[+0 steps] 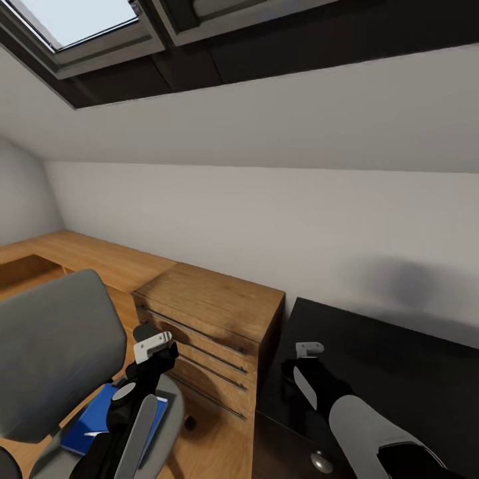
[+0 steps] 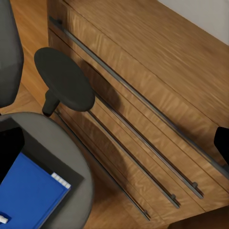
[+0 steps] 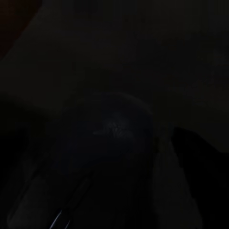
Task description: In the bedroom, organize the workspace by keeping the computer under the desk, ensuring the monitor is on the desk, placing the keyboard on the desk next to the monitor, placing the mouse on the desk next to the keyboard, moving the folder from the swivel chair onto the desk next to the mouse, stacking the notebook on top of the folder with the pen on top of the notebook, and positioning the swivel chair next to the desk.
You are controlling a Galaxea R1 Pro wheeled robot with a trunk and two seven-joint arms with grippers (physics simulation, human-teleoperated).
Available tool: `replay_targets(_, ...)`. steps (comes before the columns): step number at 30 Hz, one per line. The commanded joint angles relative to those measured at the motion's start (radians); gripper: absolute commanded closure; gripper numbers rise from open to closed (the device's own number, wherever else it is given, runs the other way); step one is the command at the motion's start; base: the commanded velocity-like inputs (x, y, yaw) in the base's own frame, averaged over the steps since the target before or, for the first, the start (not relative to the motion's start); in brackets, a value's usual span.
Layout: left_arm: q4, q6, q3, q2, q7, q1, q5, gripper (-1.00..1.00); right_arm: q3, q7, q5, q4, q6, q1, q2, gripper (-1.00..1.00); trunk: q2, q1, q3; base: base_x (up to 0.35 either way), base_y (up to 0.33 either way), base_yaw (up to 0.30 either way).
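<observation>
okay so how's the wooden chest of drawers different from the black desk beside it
The wooden chest of drawers is warm brown with visible grain; the desk is glossy black. The chest's drawer fronts carry long thin bar handles, while the desk shows one round silver knob at its near edge. The chest's top sits a little higher than the desk's top. Both have flat tops and stand side by side against the white wall.

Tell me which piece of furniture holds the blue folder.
The swivel chair: the folder lies on its grey seat, unlike the wooden chest of drawers and black desk.
</observation>
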Motion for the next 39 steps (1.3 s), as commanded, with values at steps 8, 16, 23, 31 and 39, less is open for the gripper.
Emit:
replay_targets(8, -0.001, 0.002, -0.002, 0.000, 0.009, -0.001, 0.010, -1.00, 0.008, -0.004, -0.007, -0.002, 0.006, 0.000, -0.001, -1.00, -0.001, 0.000, -0.001, 0.000, 0.000, 0.000)
replay_targets(16, -0.001, 0.002, -0.002, 0.000, 0.009, -0.001, 0.010, -1.00, 0.008, -0.004, -0.006, -0.009, 0.006, 0.000, -0.001, -1.00, 0.055, -0.031, 0.024, 0.000, 0.000, 0.000)
replay_targets(23, -0.001, 0.002, -0.002, 0.000, 0.009, -0.001, 0.009, -1.00, 0.008, -0.005, -0.006, -0.013, 0.006, 0.000, -0.001, -1.00, 0.104, -0.057, 0.046, 0.000, 0.000, 0.000)
replay_targets(31, -0.001, 0.002, -0.002, 0.000, 0.009, -0.001, 0.009, -1.00, 0.008, -0.006, -0.006, -0.041, 0.006, 0.000, -0.001, -1.00, 0.160, -0.088, 0.071, 0.000, 0.000, 0.000)
replay_targets(39, 0.000, 0.001, -0.002, 0.000, 0.009, -0.001, 0.009, -1.00, 0.008, -0.007, -0.007, -0.119, 0.010, 0.007, 0.000, -1.00, 0.216, -0.119, 0.096, 0.000, 0.000, 0.000)
